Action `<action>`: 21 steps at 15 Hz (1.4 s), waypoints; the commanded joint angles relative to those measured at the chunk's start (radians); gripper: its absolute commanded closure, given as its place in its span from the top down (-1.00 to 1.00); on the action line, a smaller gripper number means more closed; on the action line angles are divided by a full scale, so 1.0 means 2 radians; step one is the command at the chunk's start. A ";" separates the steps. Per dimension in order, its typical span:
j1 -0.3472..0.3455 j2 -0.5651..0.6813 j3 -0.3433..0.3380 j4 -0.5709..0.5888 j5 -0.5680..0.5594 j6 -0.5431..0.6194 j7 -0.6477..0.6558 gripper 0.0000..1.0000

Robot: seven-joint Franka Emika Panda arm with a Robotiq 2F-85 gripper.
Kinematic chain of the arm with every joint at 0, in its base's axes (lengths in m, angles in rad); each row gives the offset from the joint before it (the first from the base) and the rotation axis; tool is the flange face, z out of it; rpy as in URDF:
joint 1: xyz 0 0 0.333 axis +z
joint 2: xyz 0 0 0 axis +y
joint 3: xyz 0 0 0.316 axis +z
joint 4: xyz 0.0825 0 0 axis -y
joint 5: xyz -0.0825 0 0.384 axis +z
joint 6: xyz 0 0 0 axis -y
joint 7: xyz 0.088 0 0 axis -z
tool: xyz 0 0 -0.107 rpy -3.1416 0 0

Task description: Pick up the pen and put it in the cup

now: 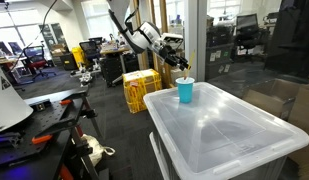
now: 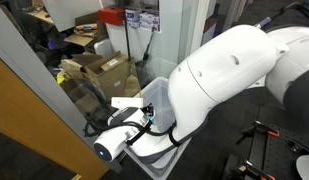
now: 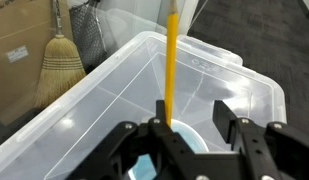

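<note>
In the wrist view the thin yellow pen [image 3: 170,60] stands upright and runs down into the light blue cup [image 3: 182,137] below the jaws. My gripper [image 3: 192,108] hangs right over the cup. The jaws stand apart: the pen lies against the left finger [image 3: 158,112], and a clear gap separates it from the right finger [image 3: 225,112]. In an exterior view the cup [image 1: 185,91] sits at the far corner of a clear plastic bin lid [image 1: 224,125], with the gripper [image 1: 175,57] just above it and the pen [image 1: 189,68] poking up out of the cup.
A yellow crate [image 1: 140,90] stands on the floor beside the bin. A broom [image 3: 56,60], a cardboard box [image 3: 14,50] and a wire rack [image 3: 89,40] line the far side. The arm's white body [image 2: 224,70] fills an exterior view and hides the cup there.
</note>
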 commanded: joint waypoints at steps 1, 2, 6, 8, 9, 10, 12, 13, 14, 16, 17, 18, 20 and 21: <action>-0.006 -0.002 0.003 0.001 0.007 0.009 0.001 0.70; -0.006 -0.002 0.003 0.001 0.008 0.009 0.000 0.87; -0.004 -0.002 0.003 -0.002 0.011 0.003 0.003 1.00; -0.003 -0.004 0.005 -0.007 0.019 -0.002 0.005 1.00; -0.003 -0.006 0.005 -0.010 0.025 -0.004 0.008 1.00; -0.002 -0.009 0.005 -0.014 0.031 -0.007 0.011 1.00; 0.000 -0.010 0.003 -0.016 0.041 -0.010 0.019 1.00; 0.000 -0.008 0.001 -0.013 0.046 -0.013 0.024 1.00; -0.001 -0.007 0.001 -0.011 0.049 -0.012 0.030 1.00; -0.001 -0.004 -0.001 -0.007 0.056 -0.021 0.036 1.00; -0.002 -0.003 -0.002 -0.006 0.059 -0.024 0.038 1.00; -0.001 -0.002 -0.003 -0.004 0.063 -0.029 0.042 1.00; -0.002 0.002 -0.006 0.001 0.068 -0.039 0.048 1.00; -0.003 0.004 -0.007 0.005 0.070 -0.044 0.049 1.00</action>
